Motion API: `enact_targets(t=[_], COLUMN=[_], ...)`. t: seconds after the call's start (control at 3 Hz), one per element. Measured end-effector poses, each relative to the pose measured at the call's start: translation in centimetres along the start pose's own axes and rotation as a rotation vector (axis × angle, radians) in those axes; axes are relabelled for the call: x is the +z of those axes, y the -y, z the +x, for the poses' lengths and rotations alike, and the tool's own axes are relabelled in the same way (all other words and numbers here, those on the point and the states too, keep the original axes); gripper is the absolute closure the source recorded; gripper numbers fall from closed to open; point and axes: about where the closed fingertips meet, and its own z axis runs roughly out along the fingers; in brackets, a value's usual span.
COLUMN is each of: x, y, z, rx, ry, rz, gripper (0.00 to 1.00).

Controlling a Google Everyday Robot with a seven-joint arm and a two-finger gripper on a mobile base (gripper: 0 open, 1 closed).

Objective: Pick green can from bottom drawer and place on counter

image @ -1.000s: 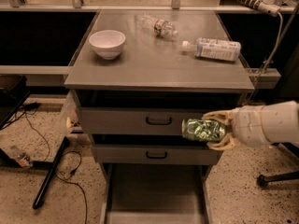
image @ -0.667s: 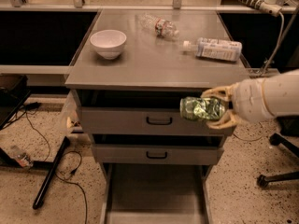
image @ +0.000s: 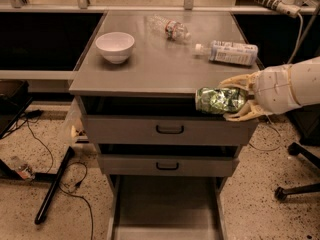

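The green can (image: 218,100) is shiny dark green with pale mottling and lies sideways in my gripper (image: 237,98), which comes in from the right on a white arm. The gripper is shut on the can and holds it in the air at the counter's front right edge, level with the rim. The counter (image: 160,64) is the flat grey cabinet top. The bottom drawer (image: 165,204) is pulled out below, its plain floor bare.
A white bowl (image: 115,46) sits at the counter's left. Two clear plastic bottles (image: 169,27) (image: 230,52) lie at the back and right. Two upper drawers with black handles (image: 170,130) are closed. Cables and a black leg (image: 52,189) lie on the floor at left.
My gripper has lifted the green can upward, from in front of the top drawer to the level of the counter's front edge.
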Motion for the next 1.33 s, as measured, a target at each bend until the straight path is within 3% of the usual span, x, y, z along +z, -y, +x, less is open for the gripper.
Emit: enact_targets(t=[0.33,0.67,1.0,1.33], x=[1.1,3.5,7.8,11.4], y=[3.0,7.9,11.9,16.3], z=[0.2,0.7,0.7,0.9], rx=[-0.016,-0.038,-0.042,0.003], ry=[0.003,0.036,0.097,0.139], rz=[0.009,-0.009,-0.061,-0.056], gripper=[1.0,1.0,1.0,1.0])
